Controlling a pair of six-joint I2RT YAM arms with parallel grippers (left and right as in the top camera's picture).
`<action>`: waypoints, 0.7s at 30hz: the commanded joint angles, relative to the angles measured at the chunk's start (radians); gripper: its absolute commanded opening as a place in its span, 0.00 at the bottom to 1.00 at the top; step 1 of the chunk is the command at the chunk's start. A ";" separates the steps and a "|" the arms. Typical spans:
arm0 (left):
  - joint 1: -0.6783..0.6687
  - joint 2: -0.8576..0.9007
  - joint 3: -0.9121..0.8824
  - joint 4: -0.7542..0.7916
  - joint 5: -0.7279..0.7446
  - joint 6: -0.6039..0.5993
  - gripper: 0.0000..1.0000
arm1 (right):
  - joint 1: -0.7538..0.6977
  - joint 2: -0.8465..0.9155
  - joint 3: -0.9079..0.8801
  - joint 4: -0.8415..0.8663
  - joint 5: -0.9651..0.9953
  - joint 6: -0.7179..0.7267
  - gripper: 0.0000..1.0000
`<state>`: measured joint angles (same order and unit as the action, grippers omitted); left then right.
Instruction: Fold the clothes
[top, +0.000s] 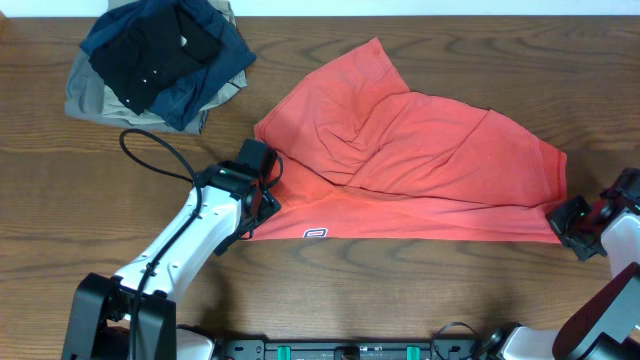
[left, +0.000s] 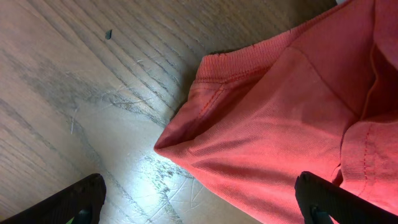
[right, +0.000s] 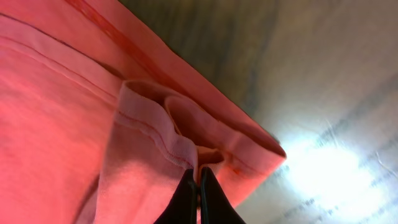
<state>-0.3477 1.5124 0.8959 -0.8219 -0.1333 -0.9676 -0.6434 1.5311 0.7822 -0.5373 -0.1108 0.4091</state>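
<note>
The coral-red T-shirt (top: 420, 160) lies on the wooden table (top: 400, 290), just to the right of the pile of dark garments (top: 150, 60) and a little nearer to the robot than the pile. It is spread out but not flat: there are deep wrinkles in the part closest to the pile, and a small logo shows on the edge that is farthest from the pile toward the robot.

The left gripper (top: 265, 185) is below the pile, at the corner of the shirt that is nearest to the pile. Its fingers (left: 81, 199) are spread wide, and in the left wrist view the hemmed corner of the cloth lies under the gap, not gripped. The right gripper (top: 572, 215) is at the corner of the shirt that is most far from the pile. Its fingers (right: 186, 193) are pressed together and they pinch the folded hem there.

I judge that the step in hand is the straightening of the corner at the right gripper, with the shirt already folded over. The next move calls for the right gripper to pull its corner out straight and let go, while the left gripper stays where it is. After that both arms can take hold, lift together and carry this edge over the shirt, with the cloth kept tight so that the wrinkles go out.
</note>
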 joint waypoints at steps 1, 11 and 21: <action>0.003 0.003 -0.009 -0.002 -0.002 0.005 0.98 | 0.010 0.005 -0.005 0.031 -0.057 0.009 0.01; 0.003 0.003 -0.009 -0.002 -0.002 0.005 0.98 | 0.010 0.005 -0.003 0.129 -0.111 0.074 0.01; 0.003 0.004 -0.009 -0.002 -0.002 0.005 0.98 | 0.027 0.005 -0.003 0.233 -0.111 0.077 0.01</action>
<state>-0.3477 1.5124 0.8959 -0.8215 -0.1337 -0.9676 -0.6395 1.5311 0.7822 -0.3241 -0.2161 0.4717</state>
